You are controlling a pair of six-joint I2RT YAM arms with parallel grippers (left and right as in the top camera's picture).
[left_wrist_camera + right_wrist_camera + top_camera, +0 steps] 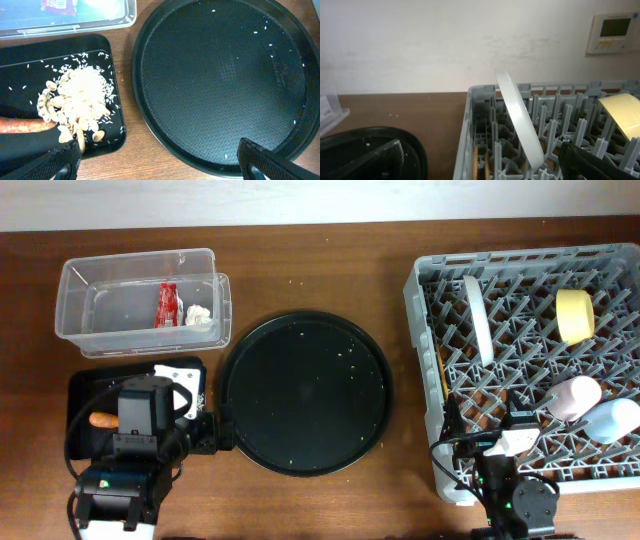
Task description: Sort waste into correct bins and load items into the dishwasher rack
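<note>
The left claw [160, 167] hung wide open by the flat black tray [30, 65], which held the carrot [20, 125] and the food scraps [80, 105]. The clear tub [140, 258] held the red wrapper [167, 304] and the tissue [198, 313]. The right claw [480, 170], also open, was over the dishwasher rack [425, 280], where the plate [478, 315], yellow bowl [574, 315], pink cup [572, 398], blue cup [612, 420] and chopsticks [443, 375] were.
</note>
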